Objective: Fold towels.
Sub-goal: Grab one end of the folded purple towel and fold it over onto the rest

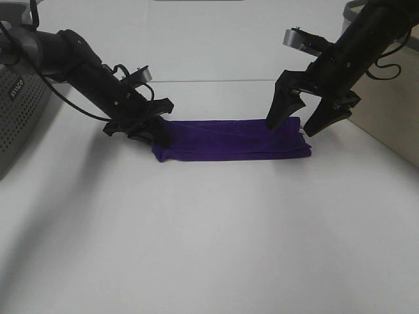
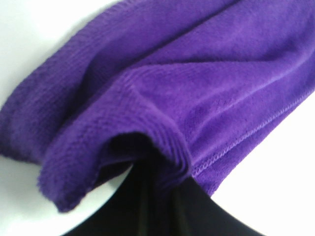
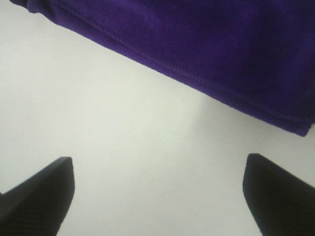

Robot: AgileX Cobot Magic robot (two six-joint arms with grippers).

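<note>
Purple towel (image 1: pixel 232 140) lies folded into 1 long band across the middle of the white counter (image 1: pixel 209 248). Its long sides run parallel with the near edge, and it sits rather closer to the far edge. At the band's end toward the counter's left edge, the left gripper (image 1: pixel 157 136) is clamped narrow on the cloth, which bunches up in ripples over its dark fingers (image 2: pixel 147 206). At the end toward the right edge, the right gripper (image 1: pixel 292 126) hangs spread wide, holding nothing, its tips over bare counter just off the hem.
</note>
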